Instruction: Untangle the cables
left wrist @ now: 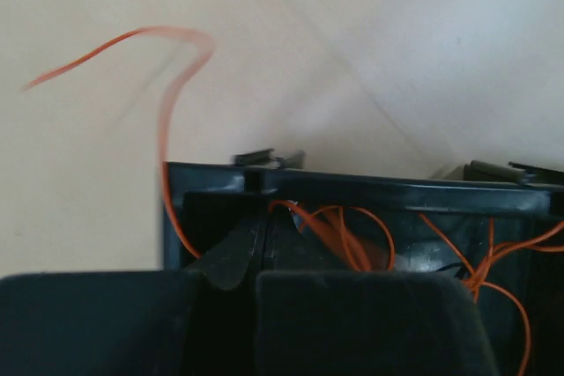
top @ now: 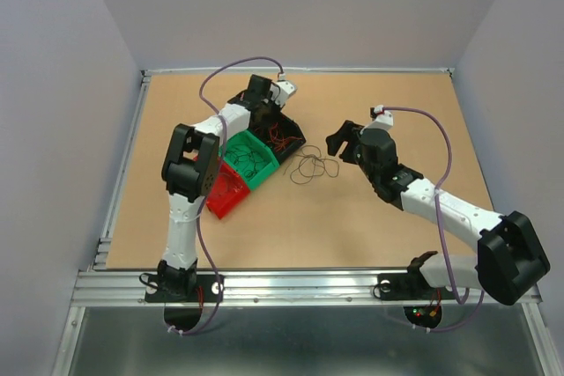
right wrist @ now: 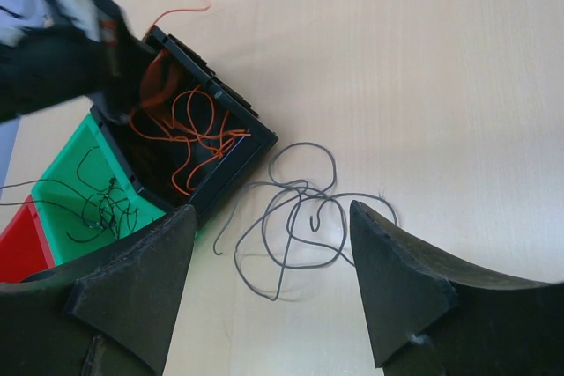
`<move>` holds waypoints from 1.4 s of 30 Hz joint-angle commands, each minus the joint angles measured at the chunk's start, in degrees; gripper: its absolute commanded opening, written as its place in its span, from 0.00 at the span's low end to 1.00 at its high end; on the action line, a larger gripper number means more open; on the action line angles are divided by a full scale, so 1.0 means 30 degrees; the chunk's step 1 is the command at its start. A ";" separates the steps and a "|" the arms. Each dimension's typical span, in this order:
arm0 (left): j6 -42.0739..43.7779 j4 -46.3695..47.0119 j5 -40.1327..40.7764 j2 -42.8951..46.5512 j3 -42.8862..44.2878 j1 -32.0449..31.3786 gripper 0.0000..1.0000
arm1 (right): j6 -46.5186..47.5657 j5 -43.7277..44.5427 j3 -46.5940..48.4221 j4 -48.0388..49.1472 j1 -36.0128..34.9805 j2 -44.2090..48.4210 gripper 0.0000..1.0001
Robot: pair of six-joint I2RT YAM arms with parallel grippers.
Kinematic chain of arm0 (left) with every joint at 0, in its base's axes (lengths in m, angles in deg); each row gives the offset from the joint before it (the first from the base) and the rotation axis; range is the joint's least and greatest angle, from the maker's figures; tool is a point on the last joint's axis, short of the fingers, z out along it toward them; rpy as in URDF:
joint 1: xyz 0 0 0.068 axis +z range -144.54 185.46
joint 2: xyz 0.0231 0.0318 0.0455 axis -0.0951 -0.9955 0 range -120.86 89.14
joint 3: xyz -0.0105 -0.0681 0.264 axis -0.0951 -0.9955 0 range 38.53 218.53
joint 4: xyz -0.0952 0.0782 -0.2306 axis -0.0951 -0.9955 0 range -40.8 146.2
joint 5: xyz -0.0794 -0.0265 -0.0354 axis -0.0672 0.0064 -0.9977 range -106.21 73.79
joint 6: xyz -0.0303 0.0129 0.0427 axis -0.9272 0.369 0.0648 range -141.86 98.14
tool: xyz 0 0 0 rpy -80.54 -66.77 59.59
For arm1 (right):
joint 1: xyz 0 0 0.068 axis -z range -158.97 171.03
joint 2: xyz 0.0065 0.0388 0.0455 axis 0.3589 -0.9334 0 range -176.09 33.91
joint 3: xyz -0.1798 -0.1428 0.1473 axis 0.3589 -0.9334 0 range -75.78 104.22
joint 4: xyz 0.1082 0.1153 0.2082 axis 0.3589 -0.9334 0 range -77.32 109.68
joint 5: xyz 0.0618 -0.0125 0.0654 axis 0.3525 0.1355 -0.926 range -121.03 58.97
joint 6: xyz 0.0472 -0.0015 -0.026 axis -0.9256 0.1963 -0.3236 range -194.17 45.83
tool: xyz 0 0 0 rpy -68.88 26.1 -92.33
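A loose tangle of thin grey cables (right wrist: 300, 188) (top: 313, 166) lies on the tabletop just right of the black bin (right wrist: 256, 143) (top: 289, 129). Orange cables (right wrist: 189, 125) (left wrist: 352, 235) are piled inside that bin. My left gripper (left wrist: 262, 222) (top: 263, 110) sits low in the bin's far end, shut, with an orange cable pinched at its tips. One end of that cable curls up over the rim (left wrist: 167, 85). My right gripper (right wrist: 271, 213) (top: 342, 141) hovers open above the grey tangle, holding nothing.
A green bin (right wrist: 79, 156) (top: 258, 175) holding thin dark wires (right wrist: 101, 204) adjoins the black bin, and a red bin (right wrist: 18, 244) (top: 222, 200) adjoins the green one. White walls enclose the table on three sides.
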State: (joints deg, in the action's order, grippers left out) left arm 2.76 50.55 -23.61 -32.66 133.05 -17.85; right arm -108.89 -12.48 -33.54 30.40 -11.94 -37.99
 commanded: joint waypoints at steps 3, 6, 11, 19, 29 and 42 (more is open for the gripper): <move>0.0143 -0.3626 0.0651 -0.0858 0.1249 -0.0286 0.00 | 0.0265 -0.0147 -0.0251 0.0821 0.0004 -0.0057 0.76; 0.0113 -0.2719 0.0299 0.0547 -0.0009 -0.0286 0.00 | 0.0294 -0.0205 -0.0251 0.0821 0.0004 -0.0058 0.76; -0.0326 0.0325 0.0737 0.3563 -0.2264 -0.0286 0.00 | 0.0323 -0.0381 -0.0134 0.0821 -0.0025 -0.0292 0.76; -0.0561 0.4138 0.0680 0.7577 -0.6161 -0.0286 0.00 | 0.0353 -0.0469 -0.0076 0.0821 0.0004 -0.0380 0.76; 0.0316 -0.0318 -0.0961 0.9274 -0.5428 -0.0316 0.00 | 0.0440 -0.0645 -0.0017 0.0821 0.0004 -0.0438 0.76; 0.0962 0.5426 -0.2866 1.5783 -1.1963 -0.0316 0.06 | 0.0528 -0.0821 0.0071 0.0821 0.0004 -0.0585 0.76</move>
State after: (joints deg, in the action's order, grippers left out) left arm 4.79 58.88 -29.07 10.66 99.43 -18.84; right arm -108.23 -14.73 -33.52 30.42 -11.94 -39.65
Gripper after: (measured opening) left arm 0.047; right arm 0.760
